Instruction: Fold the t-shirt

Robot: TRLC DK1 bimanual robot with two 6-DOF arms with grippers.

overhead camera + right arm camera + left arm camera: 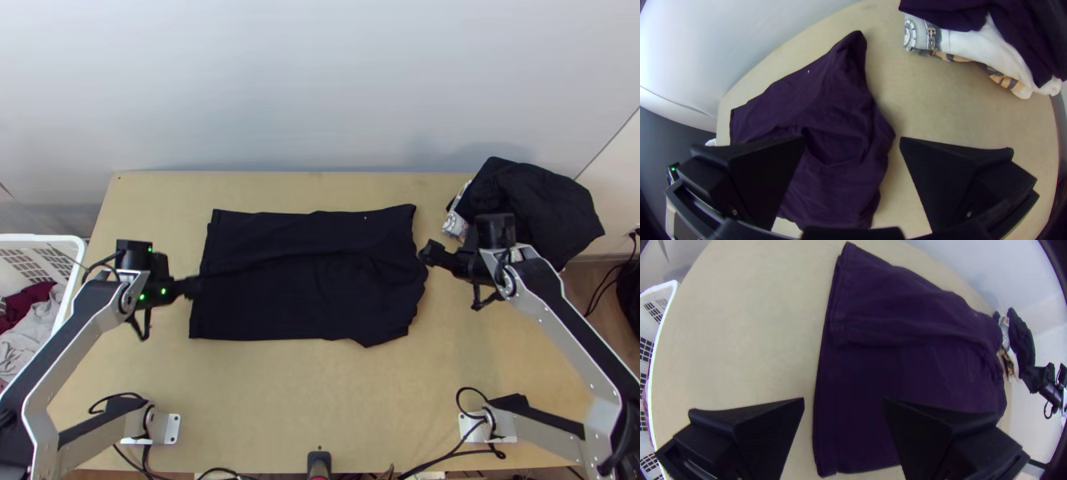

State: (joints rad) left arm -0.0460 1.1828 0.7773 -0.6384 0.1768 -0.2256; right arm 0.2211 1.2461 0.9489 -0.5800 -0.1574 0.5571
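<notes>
The dark t-shirt (pixel 308 276) lies flat in the middle of the table, its upper part folded over in a long strip, with a straight left edge and a wavy right edge. Over its left edge is my left gripper (pixel 190 287); my right gripper (pixel 428 254) hangs at its right edge. In the left wrist view the left gripper (pixel 843 404) stands open, the shirt's hem (pixel 824 418) showing between its fingers. The right gripper (pixel 852 142) is open too in the right wrist view, above the rumpled neck end of the shirt (pixel 840 178), holding nothing.
A pile of dark cloth (pixel 544 204) with lighter printed pieces (pixel 456 224) lies at the table's far right corner, beside the right arm. A white basket (pixel 76 248) with clothes stands off the left edge. Bare table (pixel 320 400) lies in front of the shirt.
</notes>
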